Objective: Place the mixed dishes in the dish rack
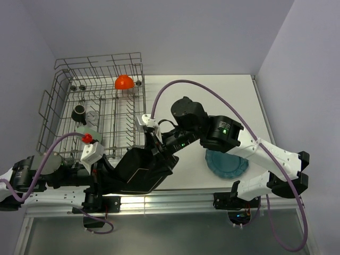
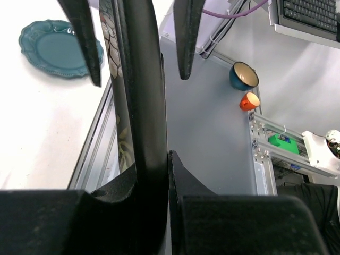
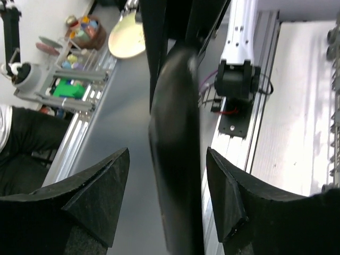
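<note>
At the near edge of the counter (image 1: 212,101), down between the two arms: black square flowered plate (image 1: 141,170) up on its edge, pinched thin in the left claw (image 2: 151,175). Right claw (image 3: 167,159) spread wide, straddling that same plate with daylight on both sides, gripping nothing. Risky spot! Just one narrow pinch on a glossy rim, so liable to twist or slide out, and poised right over the counter's lip, with only the metal rail (image 1: 175,201) underneath. Could also get clipped by a right finger on any careless pull-away. Dish rack (image 1: 64,101) close by to the far left, tines tightly packed, orange bowl (image 1: 124,81) and small dark mug (image 1: 78,111) inside, open rows toward the front. Teal round scalloped plate (image 1: 227,163) flat on the right, well apart. Bare counter beyond for swinging wide.
</note>
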`<action>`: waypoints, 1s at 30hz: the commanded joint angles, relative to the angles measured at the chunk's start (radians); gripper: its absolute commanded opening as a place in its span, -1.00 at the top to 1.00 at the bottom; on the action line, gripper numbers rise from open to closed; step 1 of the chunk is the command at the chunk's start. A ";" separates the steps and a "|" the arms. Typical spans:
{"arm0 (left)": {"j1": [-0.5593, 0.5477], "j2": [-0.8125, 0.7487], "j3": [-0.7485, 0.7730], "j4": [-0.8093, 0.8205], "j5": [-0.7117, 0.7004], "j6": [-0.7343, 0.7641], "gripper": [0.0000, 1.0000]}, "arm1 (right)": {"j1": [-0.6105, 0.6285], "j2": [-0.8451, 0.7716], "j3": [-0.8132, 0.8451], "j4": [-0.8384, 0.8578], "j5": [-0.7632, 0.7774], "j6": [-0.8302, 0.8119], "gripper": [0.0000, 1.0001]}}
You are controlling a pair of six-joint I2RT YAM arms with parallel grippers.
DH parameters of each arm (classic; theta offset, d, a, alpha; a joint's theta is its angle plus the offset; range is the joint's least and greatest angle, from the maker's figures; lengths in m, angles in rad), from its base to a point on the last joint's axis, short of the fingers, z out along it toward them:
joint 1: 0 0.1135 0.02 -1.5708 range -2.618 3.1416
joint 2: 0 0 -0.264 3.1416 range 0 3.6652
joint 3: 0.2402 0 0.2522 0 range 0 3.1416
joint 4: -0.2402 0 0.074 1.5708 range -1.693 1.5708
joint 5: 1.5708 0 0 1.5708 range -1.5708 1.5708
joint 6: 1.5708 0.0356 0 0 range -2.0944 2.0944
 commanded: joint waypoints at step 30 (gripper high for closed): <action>0.004 -0.046 0.079 0.081 -0.155 -0.038 -0.99 | -0.001 -0.019 0.030 -0.176 0.075 -0.186 1.00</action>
